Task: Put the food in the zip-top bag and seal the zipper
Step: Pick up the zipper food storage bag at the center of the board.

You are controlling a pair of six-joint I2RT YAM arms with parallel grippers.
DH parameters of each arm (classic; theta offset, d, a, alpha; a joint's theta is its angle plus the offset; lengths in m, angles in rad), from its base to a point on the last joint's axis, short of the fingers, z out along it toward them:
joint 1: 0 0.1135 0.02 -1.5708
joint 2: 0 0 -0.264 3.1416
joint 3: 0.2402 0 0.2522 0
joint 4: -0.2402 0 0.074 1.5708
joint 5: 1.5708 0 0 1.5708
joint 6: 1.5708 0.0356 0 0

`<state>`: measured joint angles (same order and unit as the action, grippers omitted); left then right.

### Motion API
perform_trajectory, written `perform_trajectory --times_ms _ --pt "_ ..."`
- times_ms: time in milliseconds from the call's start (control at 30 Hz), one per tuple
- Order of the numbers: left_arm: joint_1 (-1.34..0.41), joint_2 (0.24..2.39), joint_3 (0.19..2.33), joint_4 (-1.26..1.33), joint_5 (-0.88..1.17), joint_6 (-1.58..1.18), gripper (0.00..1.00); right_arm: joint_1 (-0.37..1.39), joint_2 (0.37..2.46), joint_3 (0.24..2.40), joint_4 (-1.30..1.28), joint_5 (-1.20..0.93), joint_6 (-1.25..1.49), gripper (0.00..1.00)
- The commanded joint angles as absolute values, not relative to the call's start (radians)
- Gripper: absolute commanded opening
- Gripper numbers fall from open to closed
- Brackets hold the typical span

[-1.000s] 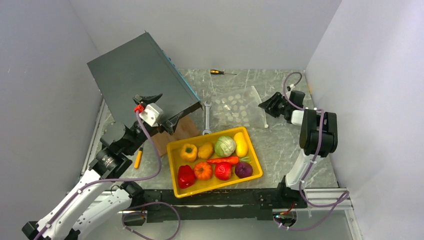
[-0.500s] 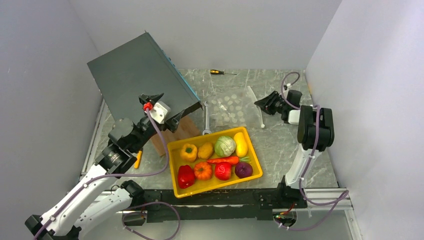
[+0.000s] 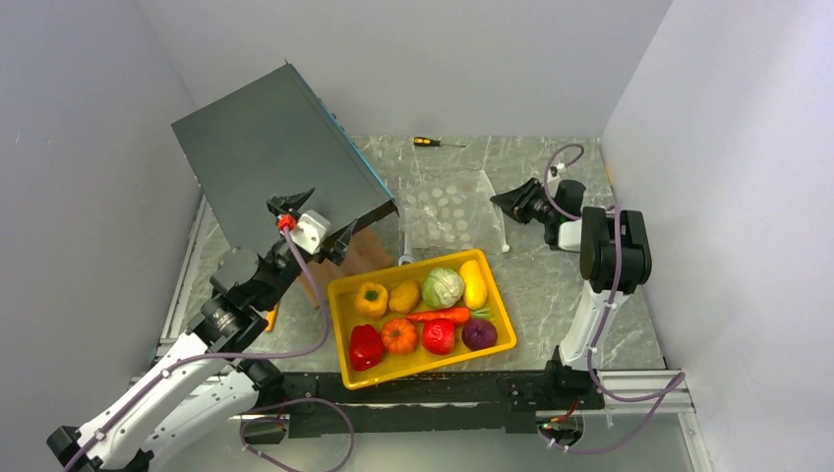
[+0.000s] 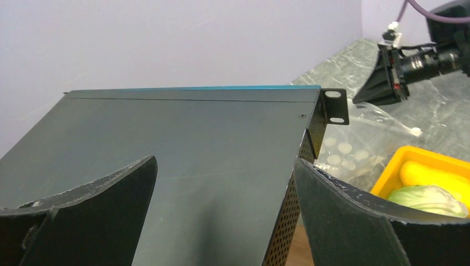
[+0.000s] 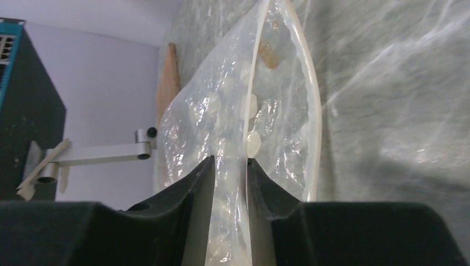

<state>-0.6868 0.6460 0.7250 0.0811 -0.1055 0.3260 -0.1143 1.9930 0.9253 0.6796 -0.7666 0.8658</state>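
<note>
The right tool, jaws narrowed, pinches one lip of the zip-top bag lying just beyond the yellow tray. The food sits in that tray, nearer the left tool, which hovers wide open.

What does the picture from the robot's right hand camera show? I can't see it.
The right gripper is pinching one side of the clear zip-top bag near its mouth, whose white zipper gapes open over the grey marbled table. A silver wrench lies behind the bag.
</note>
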Motion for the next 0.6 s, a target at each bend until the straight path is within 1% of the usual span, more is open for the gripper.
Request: perform_trajectory --times_ms 0,33,67,133,167,200,267,333,433,533,567 --pt "-0.727 0.587 0.673 0.206 -0.240 0.380 0.98 -0.085 1.962 0.853 0.958 -0.794 0.992 0.28" --pt "-0.738 0.582 0.666 0.212 -0.262 0.391 0.98 -0.077 1.950 0.855 0.932 -0.781 0.984 0.27" --pt "-0.747 0.583 0.661 0.218 -0.292 0.400 0.99 -0.067 1.948 0.861 0.909 -0.765 0.978 0.23" --pt "-0.758 0.594 0.636 0.256 -0.317 0.417 0.99 -0.049 1.959 0.893 0.864 -0.765 0.994 0.13" --pt "-0.760 0.601 0.634 0.260 -0.315 0.415 0.99 -0.042 1.962 0.903 0.868 -0.767 1.015 0.05" --pt "-0.763 0.605 0.642 0.249 -0.298 0.404 0.99 -0.036 1.955 0.905 0.879 -0.758 1.041 0.00" --pt "-0.764 0.605 0.654 0.250 -0.269 0.393 0.99 -0.032 1.920 0.899 0.889 -0.734 1.067 0.00" --pt "-0.762 0.595 0.670 0.224 -0.242 0.376 0.99 -0.035 1.862 0.900 0.811 -0.712 1.057 0.00" --pt "-0.765 0.596 0.685 0.191 -0.189 0.350 0.99 -0.052 1.693 0.943 0.434 -0.625 0.901 0.00" --pt "-0.766 0.661 0.758 0.101 -0.131 0.311 0.99 -0.060 1.524 1.051 -0.070 -0.370 0.685 0.00" --pt "-0.764 0.679 0.783 0.067 -0.107 0.289 0.99 -0.061 1.482 1.084 -0.177 -0.310 0.641 0.00"
